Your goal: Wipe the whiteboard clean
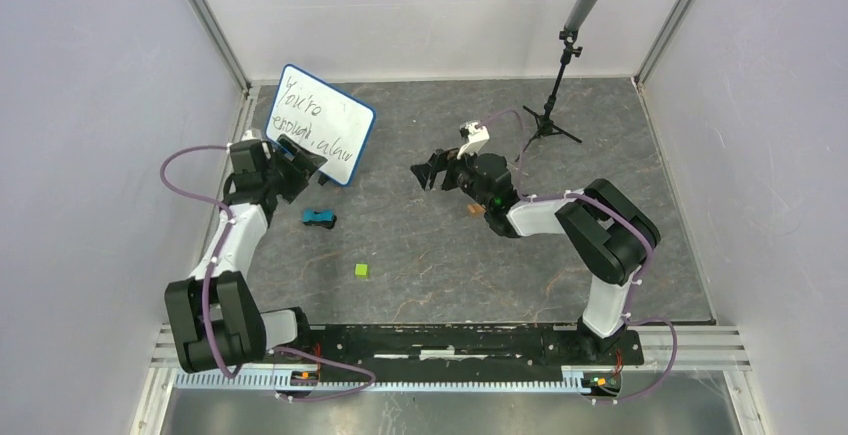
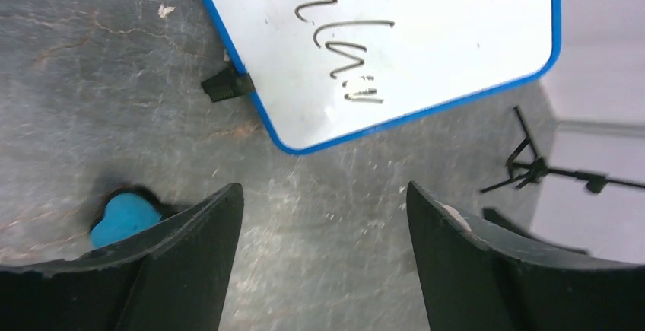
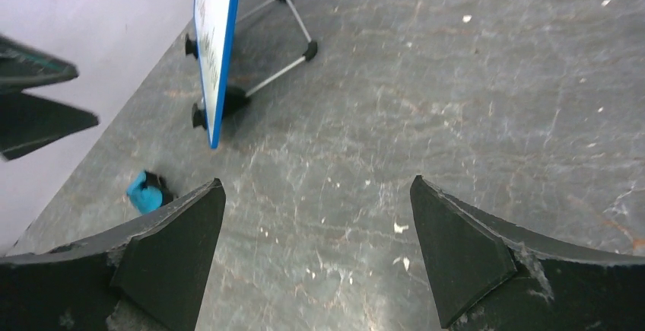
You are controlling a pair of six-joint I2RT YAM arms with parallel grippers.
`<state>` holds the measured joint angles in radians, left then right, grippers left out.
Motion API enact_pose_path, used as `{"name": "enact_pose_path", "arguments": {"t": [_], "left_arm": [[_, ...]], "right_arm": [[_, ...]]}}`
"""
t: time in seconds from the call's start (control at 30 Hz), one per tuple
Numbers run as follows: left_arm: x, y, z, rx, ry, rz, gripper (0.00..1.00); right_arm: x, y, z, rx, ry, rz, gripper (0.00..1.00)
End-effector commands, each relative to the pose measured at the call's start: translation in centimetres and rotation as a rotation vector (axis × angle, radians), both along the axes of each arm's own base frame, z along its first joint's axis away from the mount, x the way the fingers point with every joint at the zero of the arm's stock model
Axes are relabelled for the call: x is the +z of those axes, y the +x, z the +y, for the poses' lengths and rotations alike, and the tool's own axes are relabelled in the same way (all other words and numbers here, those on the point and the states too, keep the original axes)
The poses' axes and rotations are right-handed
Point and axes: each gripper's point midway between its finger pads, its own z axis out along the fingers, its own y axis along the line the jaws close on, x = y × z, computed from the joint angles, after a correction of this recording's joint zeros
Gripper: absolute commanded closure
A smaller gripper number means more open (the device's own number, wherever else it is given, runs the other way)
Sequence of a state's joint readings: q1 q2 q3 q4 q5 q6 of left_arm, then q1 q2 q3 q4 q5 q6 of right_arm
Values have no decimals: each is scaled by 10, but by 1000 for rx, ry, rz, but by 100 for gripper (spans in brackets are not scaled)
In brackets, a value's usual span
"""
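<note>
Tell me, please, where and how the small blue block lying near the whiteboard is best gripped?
Probably from straight above, closing on the two long sides of the blue block. It lies low on the table, longer across than deep in the top view, with bare surface all round it. The open left gripper is nearest.

Ahead of the left jaws, the whiteboard (image 2: 426,34) shows a smooth, glossy face. The tabletop (image 2: 335,217) between them looks matt and stone-like.

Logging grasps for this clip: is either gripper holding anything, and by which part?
Nothing is held; left gripper and right gripper both stand open, empty.
</note>
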<state>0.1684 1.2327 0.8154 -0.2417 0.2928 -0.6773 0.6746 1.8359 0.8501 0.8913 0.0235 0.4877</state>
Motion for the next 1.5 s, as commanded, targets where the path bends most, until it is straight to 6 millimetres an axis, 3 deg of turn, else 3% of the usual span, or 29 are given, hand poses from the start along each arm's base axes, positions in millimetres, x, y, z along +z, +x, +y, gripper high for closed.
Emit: {"name": "enact_pose_path", "arguments": {"t": [0.0,0.1,0.17,0.23,0.5,0.8,1.1,1.47], "left_arm": [[11,39,4,111,-137,-200,18],[-16,45,10,127,-108,-165,28],[-36,50,18,138,-77,-125,44],[-46,57,21,149,-64,-122,53],[-70,68,38,208,0,-107,54],[-92,78,36,195,-29,-62,56],[-111,73,15,117,-112,-42,69],[-113,55,-38,-34,-161,-34,73]], "right_arm": [[-9,-9,2,129,25,36,3],[-13,-5,-6,175,-17,41,3],[-10,3,-16,156,-17,36,2],[-5,10,-23,141,11,24,2],[-12,18,-35,182,32,35,2],[-14,16,-40,179,28,33,3],[-15,16,-45,173,27,36,3],[-25,19,-40,187,18,80,3]]}}
